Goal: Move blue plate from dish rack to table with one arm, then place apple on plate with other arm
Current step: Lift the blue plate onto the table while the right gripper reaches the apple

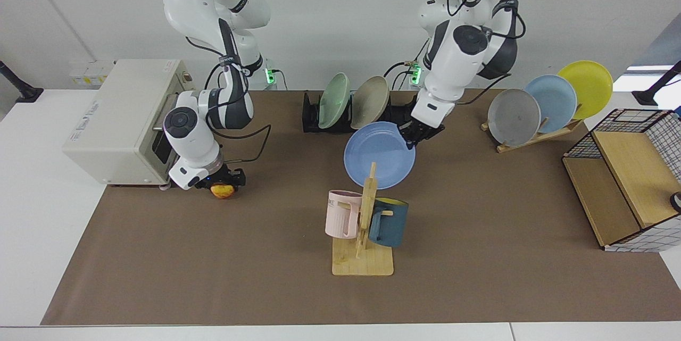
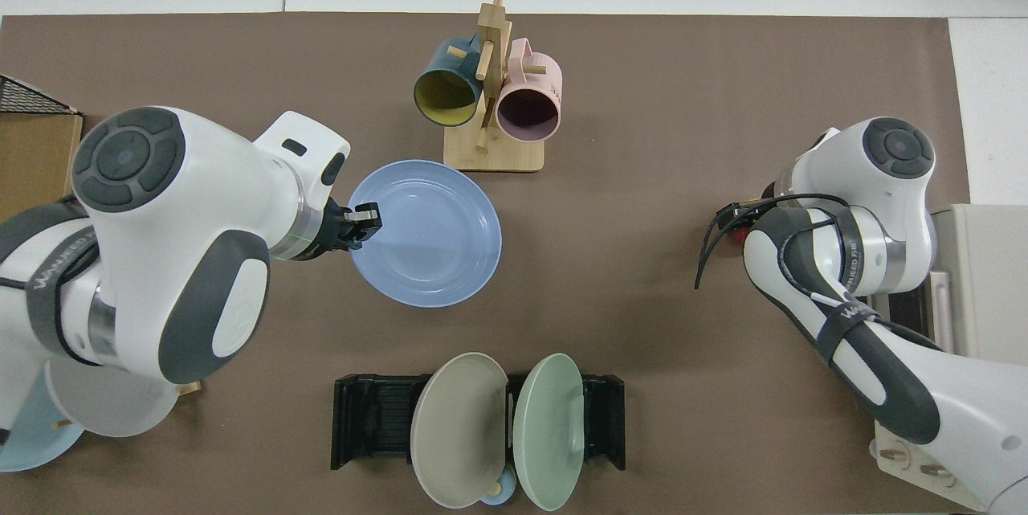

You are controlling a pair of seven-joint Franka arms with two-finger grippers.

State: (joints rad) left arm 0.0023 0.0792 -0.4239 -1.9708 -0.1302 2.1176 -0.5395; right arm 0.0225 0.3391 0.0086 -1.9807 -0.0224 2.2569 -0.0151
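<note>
Left gripper (image 1: 414, 136): pinched on the rim of the blue plate (image 1: 379, 155), gripping only the edge so the dish hangs free of the arm.
Blue plate: out of the dish rack (image 1: 314, 117), held over the brown mat of the table (image 1: 479, 224), between the rack and the mug tree (image 1: 367, 218); tilted in the facing view, and I can't tell whether its low edge touches the mat.
Dish rack: holds a green plate (image 1: 334, 100) and a beige plate (image 1: 370, 101); the end slot nearest the left arm stands bare.
Right gripper (image 1: 221, 184): low over the apple (image 1: 222, 190), fingers either side; whether they have closed, I cannot tell.
Apple: on the mat by the white appliance (image 1: 117, 117), well apart from the plate.
Step, as I judge it: lowering the plate flat; the apple goes on after.
</note>
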